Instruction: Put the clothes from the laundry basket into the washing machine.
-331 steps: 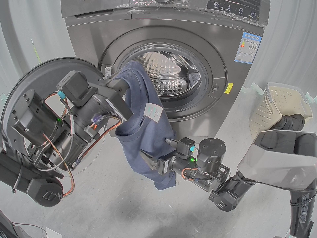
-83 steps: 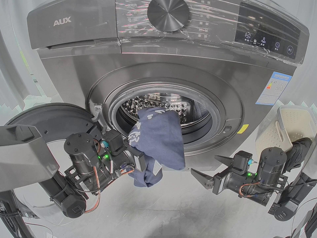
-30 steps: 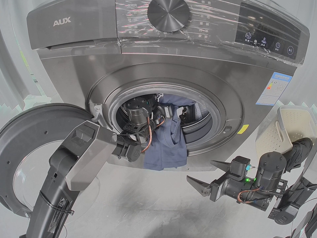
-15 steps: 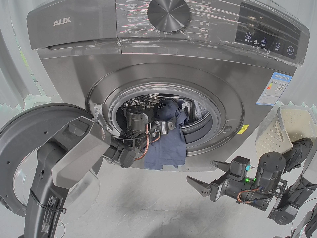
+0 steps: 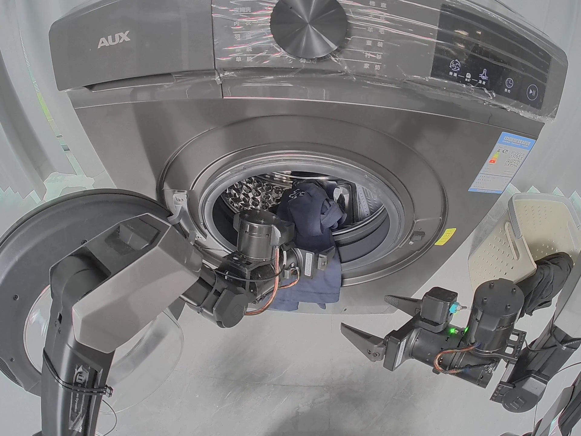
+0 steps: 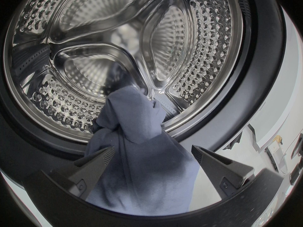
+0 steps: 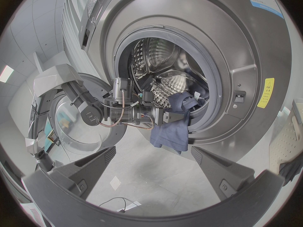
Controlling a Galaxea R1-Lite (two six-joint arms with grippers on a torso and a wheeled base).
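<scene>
The left gripper has dropped from where it sat half a second ago, up at the bundle, and now hangs at the lower lip of the washing machine opening. Its fingers are spread wide in the left wrist view, with the navy garment lying loose between them and not pinched. The cloth is bunched up in the mouth of the drum, its top heaped on the rubber seal. A tail about as long as a second ago hangs over the front rim toward the floor. The right wrist view shows that same flap drooping below the left gripper. The right gripper has barely stirred, hovering low in front of the machine, to the right of the opening and well apart from the garment, fingers splayed and carrying nothing. The round door stands swung open on the left. On the far right, the laundry basket leans with dark clothing spilling from it, unchanged.
</scene>
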